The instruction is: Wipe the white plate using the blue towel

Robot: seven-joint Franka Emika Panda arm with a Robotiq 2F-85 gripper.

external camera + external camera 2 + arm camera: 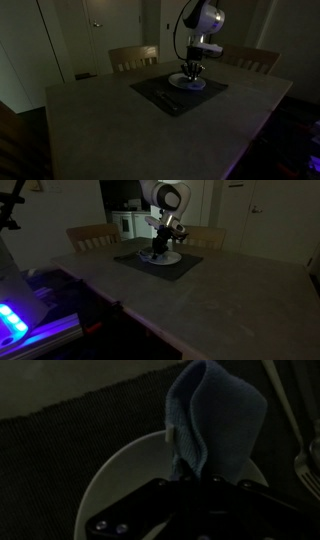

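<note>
The white plate (189, 83) sits on a dark placemat (165, 92) on the table; it also shows in an exterior view (166, 257) and in the wrist view (120, 475). My gripper (189, 72) is down over the plate, also seen in an exterior view (159, 248). In the wrist view the gripper (190, 480) is shut on the blue towel (215, 415), which stands bunched above the plate's surface. The fingertips are mostly hidden in the dark.
Cutlery (165, 98) lies on the placemat beside the plate; fork tines (307, 468) show at the right edge of the wrist view. Two wooden chairs (133, 56) (252, 59) stand behind the table. The room is dim.
</note>
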